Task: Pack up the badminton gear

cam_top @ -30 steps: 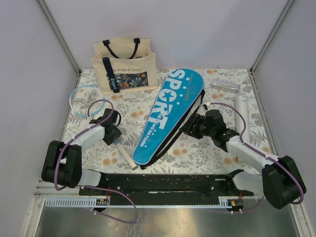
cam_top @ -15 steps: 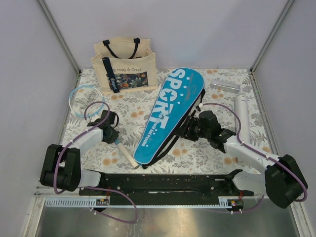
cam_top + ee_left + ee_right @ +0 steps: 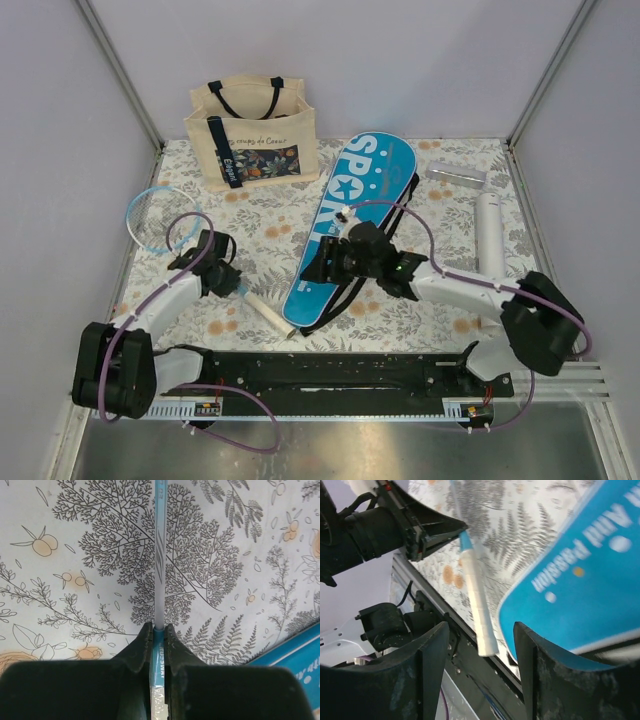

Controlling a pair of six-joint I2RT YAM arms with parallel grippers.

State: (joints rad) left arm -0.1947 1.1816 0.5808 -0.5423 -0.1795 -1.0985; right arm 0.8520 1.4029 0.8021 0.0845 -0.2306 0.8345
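Clamps the left pincer [image 3: 157, 630], spread a second ago, tight on the racket [image 3: 159, 555] shaft at the table's [image 3: 440, 305] left and swings the right pincer [image 3: 480, 625], jaws apart, over the blue case's [image 3: 350, 210] near end at frame centre, likely readying insertion.

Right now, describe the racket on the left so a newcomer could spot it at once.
Start at the big blue SPORT case in the middle and look left of it. The racket lies slantwise there, its thin shaft pinched in the left gripper. Nothing else nearby has a light-blue hoop and a white handle.
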